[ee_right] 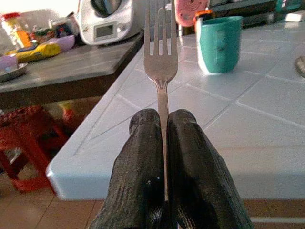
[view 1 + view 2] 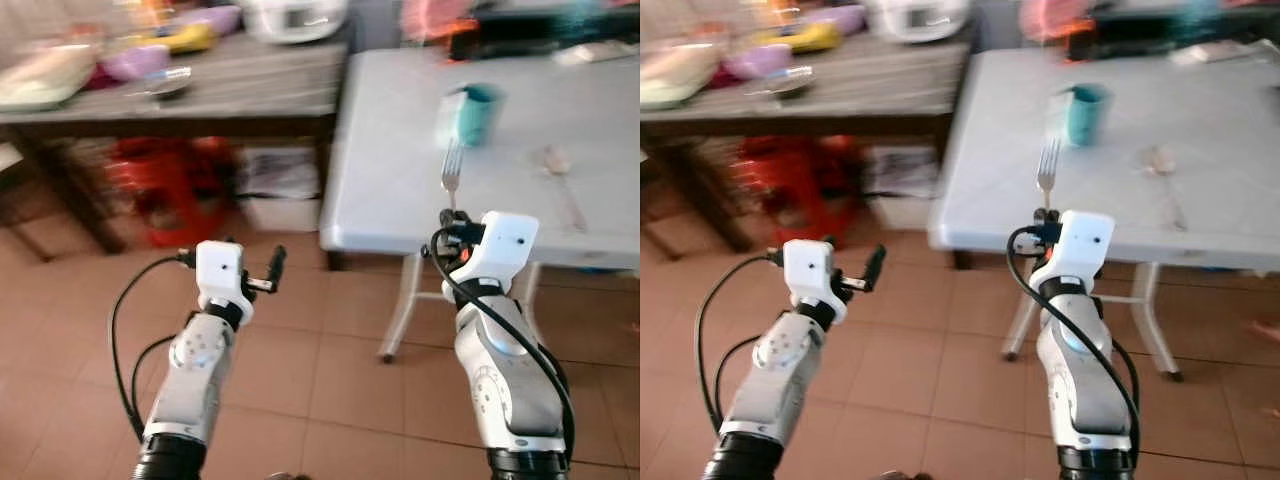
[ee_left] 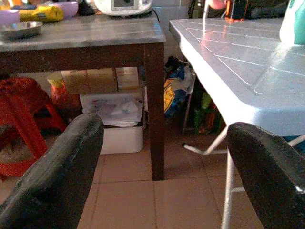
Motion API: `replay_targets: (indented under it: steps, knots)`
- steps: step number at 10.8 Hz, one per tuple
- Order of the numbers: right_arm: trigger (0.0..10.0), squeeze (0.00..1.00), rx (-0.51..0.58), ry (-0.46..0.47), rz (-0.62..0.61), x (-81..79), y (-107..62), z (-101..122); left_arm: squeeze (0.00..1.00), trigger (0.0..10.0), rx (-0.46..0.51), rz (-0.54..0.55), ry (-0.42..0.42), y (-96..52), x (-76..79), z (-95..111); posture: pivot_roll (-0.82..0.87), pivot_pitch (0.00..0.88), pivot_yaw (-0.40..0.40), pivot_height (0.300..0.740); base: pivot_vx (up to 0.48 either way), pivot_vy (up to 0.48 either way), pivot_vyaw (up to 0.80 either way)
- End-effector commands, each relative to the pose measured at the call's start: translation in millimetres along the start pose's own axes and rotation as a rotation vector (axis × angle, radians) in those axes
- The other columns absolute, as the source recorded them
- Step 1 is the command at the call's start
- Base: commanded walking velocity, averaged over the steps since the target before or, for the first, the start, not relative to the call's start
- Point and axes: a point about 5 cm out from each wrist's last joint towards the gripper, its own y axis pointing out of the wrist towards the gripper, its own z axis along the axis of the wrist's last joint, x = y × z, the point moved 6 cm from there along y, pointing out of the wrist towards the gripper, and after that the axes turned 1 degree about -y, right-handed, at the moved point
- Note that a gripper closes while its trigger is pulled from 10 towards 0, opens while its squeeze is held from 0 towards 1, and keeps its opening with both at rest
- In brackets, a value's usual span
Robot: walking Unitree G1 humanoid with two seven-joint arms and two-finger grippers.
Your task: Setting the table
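Note:
My right gripper (image 1: 163, 125) is shut on the handle of a metal fork (image 1: 160, 52), tines pointing forward. The fork (image 2: 451, 172) is held just over the near edge of the white plastic table (image 2: 400, 190). A teal cup (image 2: 479, 113) stands on that table beyond the fork, and a spoon (image 2: 560, 170) lies to its right. My left gripper (image 2: 268, 272) is open and holds nothing, hovering over the tiled floor left of the table. Its two black fingers (image 3: 62, 167) frame the gap between the two tables.
A dark wooden table (image 2: 200, 95) at the left carries bowls, a tray and a white appliance (image 2: 295, 15). Red stools (image 2: 165, 185) and a white box (image 2: 280, 205) sit under it. Dark items (image 2: 520, 30) lie at the white table's far end. Brown floor tiles (image 2: 330, 370) stretch below.

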Motion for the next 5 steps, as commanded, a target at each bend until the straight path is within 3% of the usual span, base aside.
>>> replay_targets:
  steps: [1,5]
  knots:
    - [10.0,0.00,0.005,0.004,-0.004,1.8,0.1,1.1,0.00,10.0,0.020,-0.013,0.009,1.0,3.7,5.6,-0.10,0.095,0.105,0.740,0.000,0.000,0.00]
    - [10.0,0.00,0.001,0.010,-0.005,2.3,-0.5,0.4,0.00,10.0,0.005,-0.018,-0.014,1.0,5.8,2.8,-0.11,0.098,0.105,0.740,0.000,0.000,0.00]
